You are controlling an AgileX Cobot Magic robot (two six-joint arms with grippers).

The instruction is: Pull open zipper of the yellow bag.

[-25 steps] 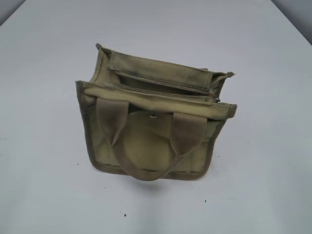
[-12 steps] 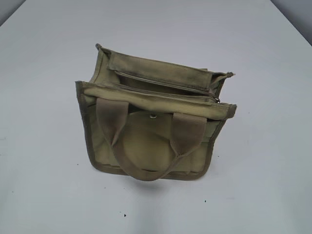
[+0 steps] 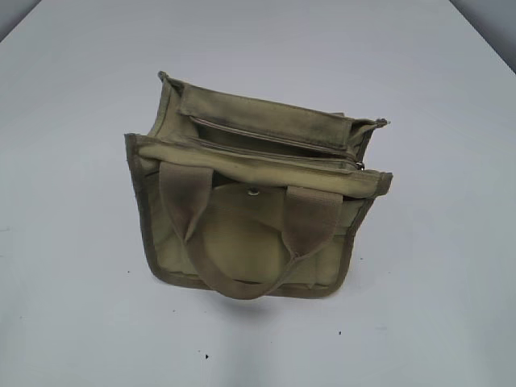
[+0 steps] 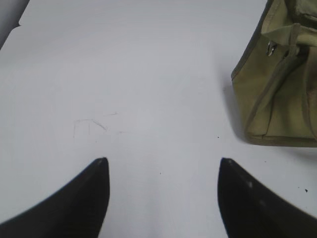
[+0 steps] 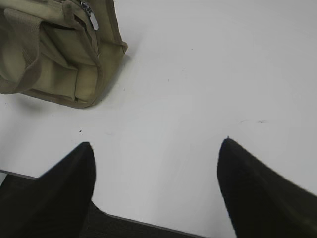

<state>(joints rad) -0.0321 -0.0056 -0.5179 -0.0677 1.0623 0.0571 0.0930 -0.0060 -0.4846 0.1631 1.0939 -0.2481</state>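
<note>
1. White table (image 3: 72,322) carries the bag (image 3: 250,242) upright, mid-surface.
2. Zipper (image 3: 274,155) runs left-right across its top; pull tab (image 5: 90,15) at the right end.
3. Both grippers, left (image 4: 163,166) and right (image 5: 156,148), spread, empty, well apart from it; right seems nearer the tab.

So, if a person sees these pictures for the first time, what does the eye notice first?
First the yellow bag, standing alone in the middle of the white table, its handle loop hanging down the front. Next, the zipper across its top, with the small metal pull at the right end. Both wrist views show open black grippers, left and right, over bare table, away from the bag.
</note>
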